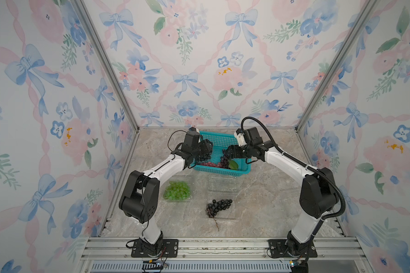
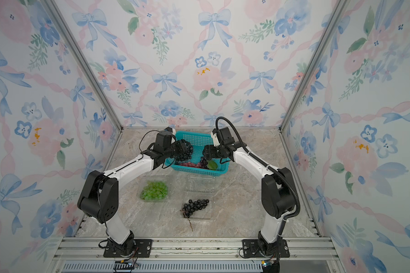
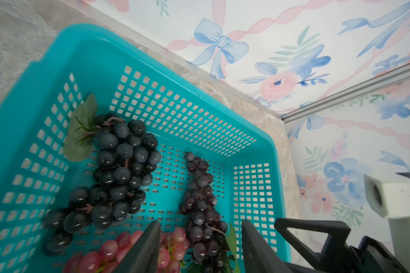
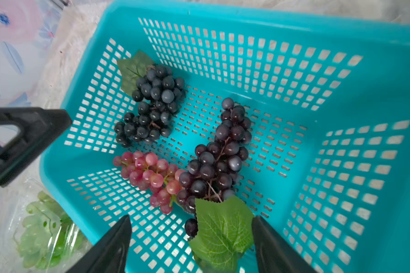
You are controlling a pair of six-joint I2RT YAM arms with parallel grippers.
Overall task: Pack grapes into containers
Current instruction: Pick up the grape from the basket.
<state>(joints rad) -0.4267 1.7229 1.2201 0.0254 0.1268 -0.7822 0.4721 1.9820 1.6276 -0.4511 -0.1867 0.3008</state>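
In both top views the teal basket (image 1: pixel 220 172) (image 2: pixel 197 173) sits just below the frame's centre, and both arms reach into it from the bottom edge. The left gripper (image 1: pixel 207 151) (image 2: pixel 184 148) hangs over the basket's left end beside a blue-black bunch (image 1: pixel 205 156). The right gripper (image 1: pixel 225 153) (image 2: pixel 205 151) hangs over the right part, above a dark purple bunch (image 1: pixel 224 162) with a green leaf (image 1: pixel 233 164). A red bunch (image 1: pixel 208 163) lies between the two bunches. From up here we cannot tell how either pair of fingers stands. Below the basket, left of centre, green grapes (image 1: pixel 176 190) (image 2: pixel 154 190) fill a clear punnet (image 1: pixel 191 186). To their right a black bunch (image 1: pixel 219 205) (image 2: pixel 195 205) lies in the tray of an open punnet (image 1: pixel 223 183), its stem pointing at the bottom edge. In the left wrist view we find the left gripper (image 3: pixel 200 223) with fingers spread and pinching nothing, above the red bunch (image 3: pixel 109 250) and the dark purple bunch (image 3: pixel 201 208) on the basket (image 3: pixel 57 59) floor. The blue-black bunch (image 3: pixel 121 165) lies just beside these two. In the right wrist view the right gripper (image 4: pixel 191 218) has its fingers wide apart on either side of the leaf (image 4: pixel 223 231), gripping nothing. The dark purple bunch (image 4: pixel 220 160) rests on the basket (image 4: pixel 270 19) floor touching the red bunch (image 4: pixel 149 175), with the blue-black bunch (image 4: pixel 152 101) near them. Outside the basket wall we see the green grapes (image 4: pixel 40 236) through their clear plastic.
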